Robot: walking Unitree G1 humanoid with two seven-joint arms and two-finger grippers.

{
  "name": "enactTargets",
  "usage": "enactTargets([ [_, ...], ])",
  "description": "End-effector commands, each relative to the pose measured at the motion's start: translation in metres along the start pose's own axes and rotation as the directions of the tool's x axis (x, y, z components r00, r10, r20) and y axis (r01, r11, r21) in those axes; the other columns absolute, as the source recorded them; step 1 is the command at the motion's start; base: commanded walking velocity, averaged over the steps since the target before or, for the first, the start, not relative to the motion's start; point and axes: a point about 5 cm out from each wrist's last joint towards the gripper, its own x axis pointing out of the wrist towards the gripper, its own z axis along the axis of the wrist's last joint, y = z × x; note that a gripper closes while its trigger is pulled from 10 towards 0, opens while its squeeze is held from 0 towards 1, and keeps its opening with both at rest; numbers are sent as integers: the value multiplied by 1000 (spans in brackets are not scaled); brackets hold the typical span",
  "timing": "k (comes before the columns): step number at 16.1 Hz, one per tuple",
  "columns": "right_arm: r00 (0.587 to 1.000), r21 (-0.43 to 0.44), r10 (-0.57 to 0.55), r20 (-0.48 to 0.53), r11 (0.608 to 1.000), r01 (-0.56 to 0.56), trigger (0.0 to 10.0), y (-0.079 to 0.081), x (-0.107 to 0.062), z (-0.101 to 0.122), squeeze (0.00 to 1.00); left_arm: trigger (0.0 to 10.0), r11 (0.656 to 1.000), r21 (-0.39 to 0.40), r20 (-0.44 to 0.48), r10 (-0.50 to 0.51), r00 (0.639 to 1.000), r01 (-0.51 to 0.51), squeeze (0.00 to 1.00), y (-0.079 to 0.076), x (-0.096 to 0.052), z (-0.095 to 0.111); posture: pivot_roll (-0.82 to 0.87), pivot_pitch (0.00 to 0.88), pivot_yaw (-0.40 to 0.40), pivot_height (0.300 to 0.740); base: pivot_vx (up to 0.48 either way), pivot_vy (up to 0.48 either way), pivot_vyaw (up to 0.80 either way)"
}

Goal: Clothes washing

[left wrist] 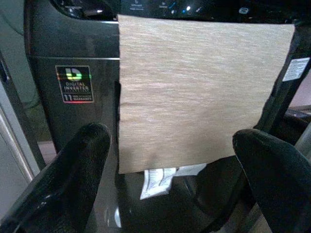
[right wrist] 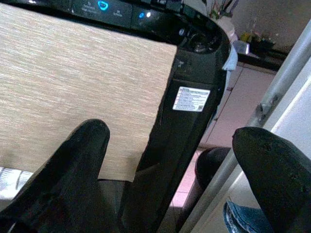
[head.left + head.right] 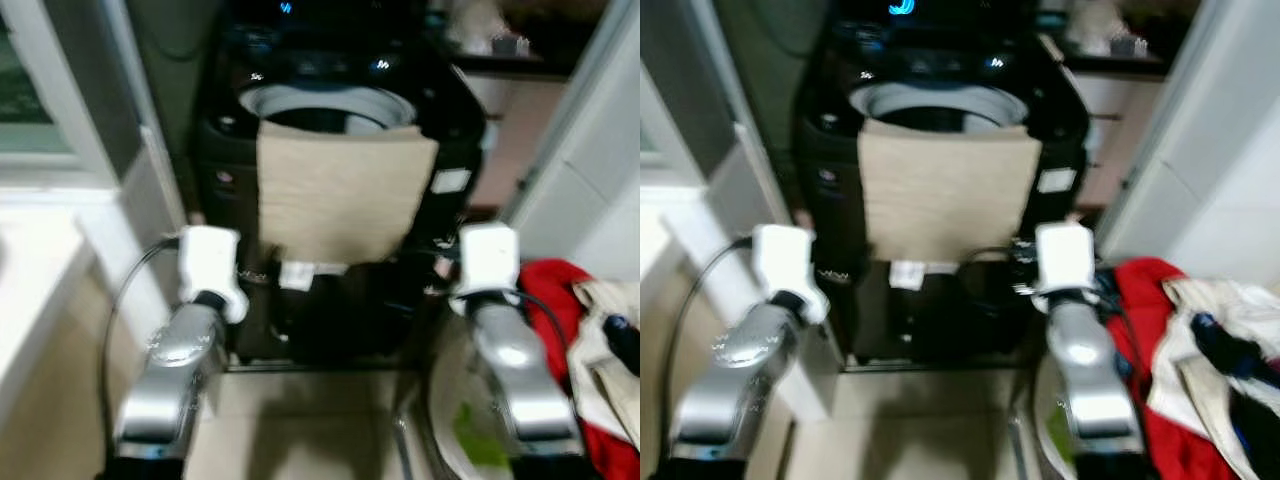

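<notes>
A black top-loading washing machine (image 3: 330,90) stands straight ahead with its lid up and the pale drum rim (image 3: 330,105) showing. A beige cloth (image 3: 340,195) hangs from the drum's edge down the front panel, with a white care label (image 1: 158,177) below its hem. Both silver arms reach toward the machine's front. My left gripper (image 1: 175,145) is open, close in front of the cloth's lower part, with nothing between its fingers (image 1: 90,150). My right gripper (image 2: 172,141) is open too, at the cloth's right edge (image 2: 73,87), and holds nothing.
A heap of clothes, red (image 3: 555,290) and cream (image 3: 1200,340), lies in a basket at my lower right. A white wall (image 3: 600,190) rises on the right. A white counter (image 3: 40,270) and window frame stand on the left. Pale floor lies between the arms.
</notes>
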Motion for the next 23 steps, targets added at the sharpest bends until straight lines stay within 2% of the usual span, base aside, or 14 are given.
enactTargets([
  [1, 999, -20, 30, 23, 999, -30, 10000, -2, -3, 5, 0, 10000, 1000, 16, -2, 11, 1000, -11, 1000, 8, 1, 4, -20, 0, -30, 740, 285, 0, 0],
  [4, 999, -28, -31, 42, 999, 32, 10000, -39, -8, 7, 0, 10000, 1000, 24, -5, -7, 1000, 7, 1000, 7, 3, 6, -40, 0, -1, 740, 282, 0, 0],
  [6, 997, -19, -62, 55, 998, 63, 10000, -47, -7, 9, 0, 10000, 999, 29, -2, -29, 1000, 29, 1000, 5, 7, 8, -53, 0, 16, 740, 283, 0, 0],
  [9, 997, -1, -58, 55, 998, 58, 10000, -37, -9, 10, 0, 10000, 999, 19, 3, -44, 999, 44, 1000, 3, 11, 10, -59, 0, 26, 740, 291, 0, 0],
  [10, 998, 21, -48, 48, 999, 47, 10000, -27, -11, 9, 0, 10000, 999, 15, 6, -48, 999, 48, 1000, 1, 12, 11, -60, 0, 25, 740, 311, 0, 0],
  [12, 998, 41, -30, 53, 999, 28, 10000, -17, -11, 10, 0, 10000, 999, 15, 11, -51, 999, 51, 1000, 1, 13, 12, -59, 0, 25, 740, 307, 0, 0],
  [14, 998, 48, -25, 63, 999, 22, 10000, -13, -11, 12, 0, 10000, 999, 13, 16, -53, 998, 53, 1000, 1, 13, 13, -63, 0, 23, 740, 313, 0, 0],
  [18, 997, 82, -56, 57, 995, 51, 10000, -15, -7, 16, 0, 10000, 999, 5, 27, -39, 999, 39, 1000, 2, 14, 14, -61, 0, 10, 740, 292, 0, 0],
  [20, 997, 92, -60, 51, 994, 55, 10000, -16, -5, 17, 0, 10000, 999, 3, 39, -35, 999, 35, 992, 1, 15, 16, -58, 0, 5, 740, 0, 0, -800],
  [21, 997, 95, -61, 49, 994, 56, 10000, -16, -4, 18, 0, 10000, 999, 4, 44, -40, 998, 39, 690, 0, 15, 18, -58, 0, 5, 740, 0, 0, -800],
  [22, 997, 90, -71, 43, 994, 67, 10000, -16, -3, 20, 0, 10000, 999, -11, 92, -33, 995, 34, 635, 1, 16, 26, -58, 0, 5, 740, 0, 0, -800],
  [23, 996, 89, -74, 43, 994, 70, 10000, -17, -3, 21, 0, 10000, 1000, -9, 114, -28, 993, 30, 631, 1, 17, 30, -58, 0, 5, 740, 0, 0, -800],
])
